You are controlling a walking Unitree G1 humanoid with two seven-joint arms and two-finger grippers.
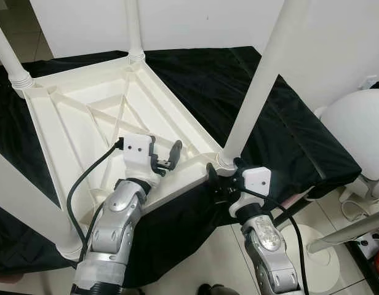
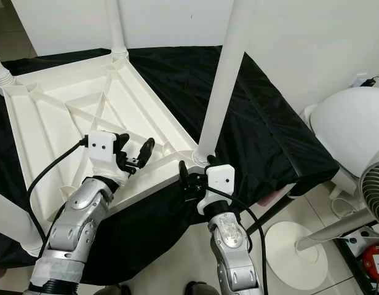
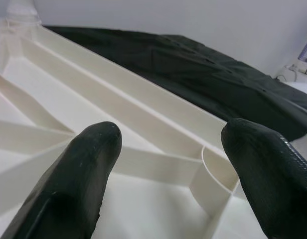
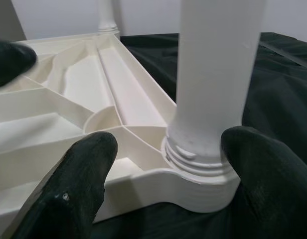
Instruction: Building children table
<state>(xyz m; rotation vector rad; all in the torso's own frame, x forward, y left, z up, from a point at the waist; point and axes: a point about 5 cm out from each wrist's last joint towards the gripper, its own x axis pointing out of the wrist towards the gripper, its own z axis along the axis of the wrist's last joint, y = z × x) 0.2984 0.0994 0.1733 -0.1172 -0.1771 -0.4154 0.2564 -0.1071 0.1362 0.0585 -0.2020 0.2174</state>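
The children's table lies upside down on a black cloth, legs up. It is probably light, stiff, smooth plastic; grip the near leg low, by its threaded collar. The right gripper, fingers apart, straddles that collar. The left gripper hovers open over the ribbed underside.

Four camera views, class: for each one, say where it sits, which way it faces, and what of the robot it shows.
Left eye: head, looking down at the upturned white table; both arms.
Right eye: same, shifted; shares the near leg.
Left wrist: along the open left gripper over the table's ribs.
Right wrist: right gripper open around that leg's base, as both eyes show.
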